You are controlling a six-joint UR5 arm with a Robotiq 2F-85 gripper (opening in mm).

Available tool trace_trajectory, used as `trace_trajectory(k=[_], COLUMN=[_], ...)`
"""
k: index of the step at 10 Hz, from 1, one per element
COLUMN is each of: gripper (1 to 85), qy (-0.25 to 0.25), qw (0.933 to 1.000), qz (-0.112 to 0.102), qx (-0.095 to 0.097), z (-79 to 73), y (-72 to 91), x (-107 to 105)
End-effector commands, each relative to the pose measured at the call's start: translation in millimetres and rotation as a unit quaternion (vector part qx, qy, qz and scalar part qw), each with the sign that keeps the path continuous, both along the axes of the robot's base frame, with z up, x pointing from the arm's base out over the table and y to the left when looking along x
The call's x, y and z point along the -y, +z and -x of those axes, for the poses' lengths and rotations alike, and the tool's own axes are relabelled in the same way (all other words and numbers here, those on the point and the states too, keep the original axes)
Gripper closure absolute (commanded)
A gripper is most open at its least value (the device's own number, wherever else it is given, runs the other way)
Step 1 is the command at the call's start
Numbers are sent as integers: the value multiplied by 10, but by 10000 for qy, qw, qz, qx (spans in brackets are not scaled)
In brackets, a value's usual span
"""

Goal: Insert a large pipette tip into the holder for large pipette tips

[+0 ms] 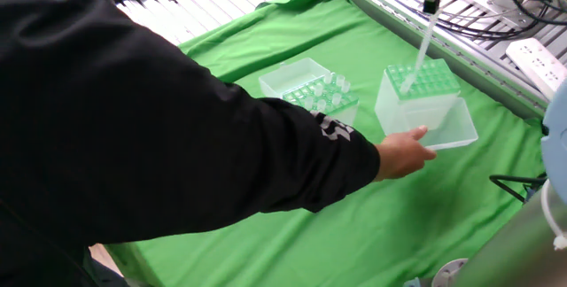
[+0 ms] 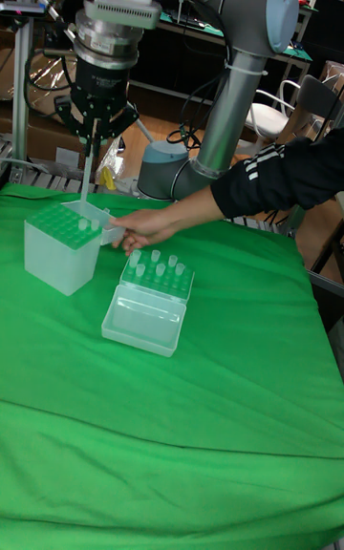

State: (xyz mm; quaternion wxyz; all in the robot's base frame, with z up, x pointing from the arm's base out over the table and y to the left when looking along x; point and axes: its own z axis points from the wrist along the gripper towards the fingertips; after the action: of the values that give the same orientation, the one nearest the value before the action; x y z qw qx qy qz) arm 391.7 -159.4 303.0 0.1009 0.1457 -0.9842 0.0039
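My gripper [image 1: 431, 3] [image 2: 91, 137] hangs above the back of the table, shut on the upper end of the large pipette tip [image 1: 422, 48] [image 2: 85, 173], a long whitish cone. In the fixed view the tip leans, and its lower end reaches the bright green top plate of the holder for large pipette tips [image 1: 425, 78] [image 2: 59, 223]. I cannot tell whether the point sits in a hole. The stub of a tip [image 1: 406, 84] [image 2: 83, 223] stands in the plate beside it. The holder's clear lid [image 1: 447, 123] lies open towards the front.
A person's black-sleeved arm [image 1: 177, 127] reaches across the green cloth, with the hand [image 1: 403, 152] [image 2: 143, 223] on the holder's lid. A second box [image 1: 323, 101] [image 2: 158, 275] with short clear tips stands left of the holder, its lid [image 2: 143, 319] open. Cables and a power strip [image 1: 536, 61] lie at the right.
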Motion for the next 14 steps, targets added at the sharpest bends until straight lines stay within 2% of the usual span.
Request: trace_trajectory(k=[1,2,3,6,7,8,9,10,11,12,14], gripper=[827,837,847,850,850,850,833,847,847,843,847], qy=[166,203,333,568,650,726,566,263,-184,-259,-446], qw=[9999,9998,9994,9958,9926,9903,9930,9963,9973,9962,9958], qz=[19,81,99,142,213,103,61,190,174,2,-5], qx=[-34,-45,84,703,1000,1176,1037,801,691,836,796], z=[64,67,-3,-331,-490,-581,-502,-372,-318,-318,-173], y=[195,221,209,173,172,170,166,171,317,240,210], x=[161,232,252,280,312,252,228,283,-144,-332,-505])
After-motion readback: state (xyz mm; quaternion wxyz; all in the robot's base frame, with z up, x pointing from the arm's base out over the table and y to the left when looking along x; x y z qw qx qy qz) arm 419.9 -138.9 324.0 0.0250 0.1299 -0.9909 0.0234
